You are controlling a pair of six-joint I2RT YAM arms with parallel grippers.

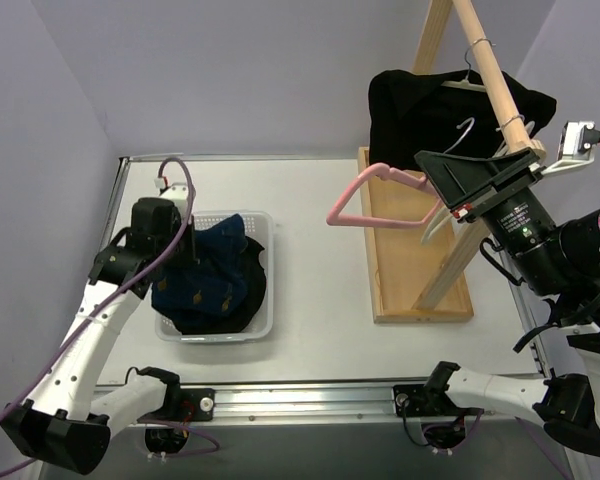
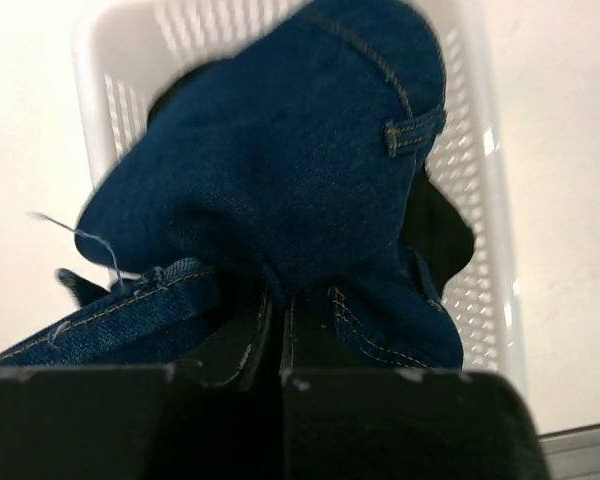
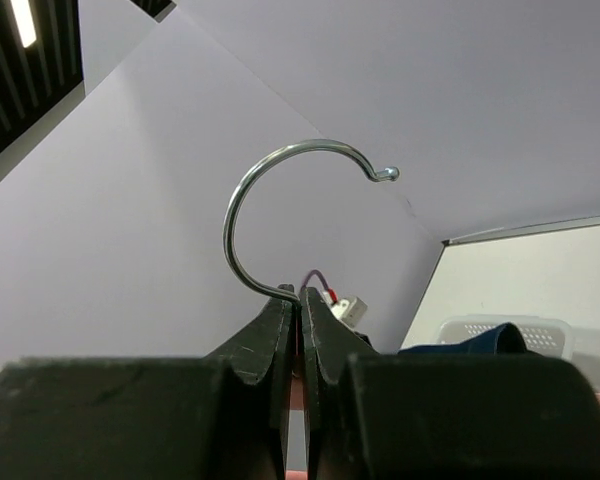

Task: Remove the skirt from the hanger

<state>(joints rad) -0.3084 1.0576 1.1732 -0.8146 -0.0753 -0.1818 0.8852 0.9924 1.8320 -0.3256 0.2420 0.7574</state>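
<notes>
My left gripper [image 1: 185, 262] is above the white basket [image 1: 267, 228] and is shut on a blue denim garment [image 2: 280, 170]. Black fabric [image 1: 220, 318] lies under the denim; I cannot tell if it is the skirt. My right gripper [image 1: 425, 165] is shut on the neck of a pink hanger [image 1: 365, 195] and holds it in the air left of the rack. The hanger's wire hook [image 3: 302, 146] rises above the fingertips. A black garment [image 1: 420, 110] hangs on the rail on a pale hanger [image 1: 467, 84]; its kind is unclear.
A wooden rack with a flat base [image 1: 410, 270] and a slanted rail [image 1: 495, 70] stands at the right. Another pale hanger arm [image 1: 432, 222] shows beneath my right gripper. The basket also shows in the right wrist view [image 3: 460, 328].
</notes>
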